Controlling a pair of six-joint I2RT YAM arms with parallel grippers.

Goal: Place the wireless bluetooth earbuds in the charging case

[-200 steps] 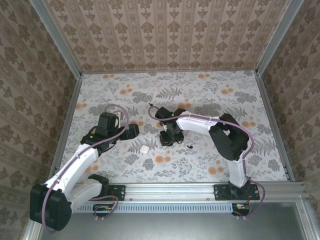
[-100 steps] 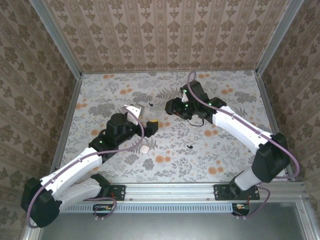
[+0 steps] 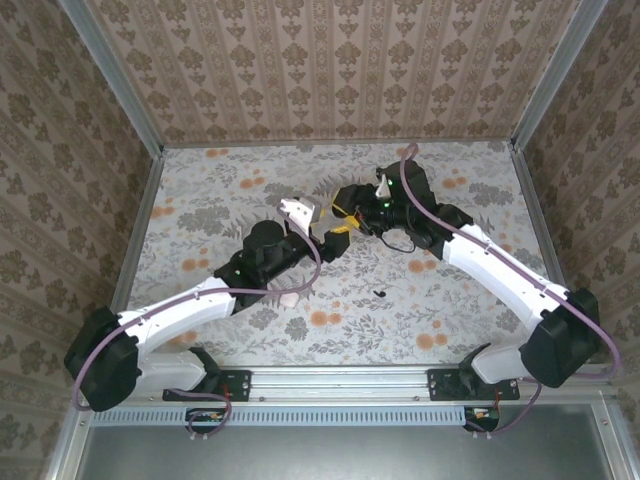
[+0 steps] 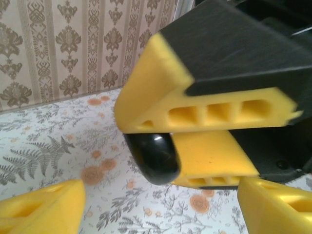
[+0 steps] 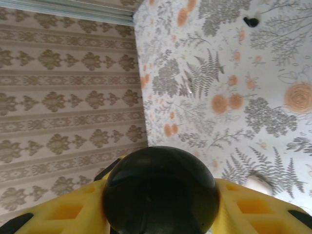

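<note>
Clamping the case (image 5: 161, 190) between its yellow pads (image 5: 63, 209), the right pincer (image 3: 352, 208) had lifted it off the worktop (image 3: 450, 320) within the last second and carried it toward the far wall. The left pincer (image 4: 156, 209) had risen to meet it. Its tips stood apart on either side of the case and were narrowing, but had not yet touched it. That looked like a handover, or a two-handed opening of the case. No bud was in yet, as far as could be seen.

The left wrist view gave the case side-on, glossy and jutting past the right pincer's tips. Whether its lid was open could not be told. The right wrist view looked past the case and caught one bud (image 5: 251, 22) lying on the worktop well apart from it, with a pale pebble (image 5: 258, 185) nearer. From above, the bud lay on the base side of the case.
</note>
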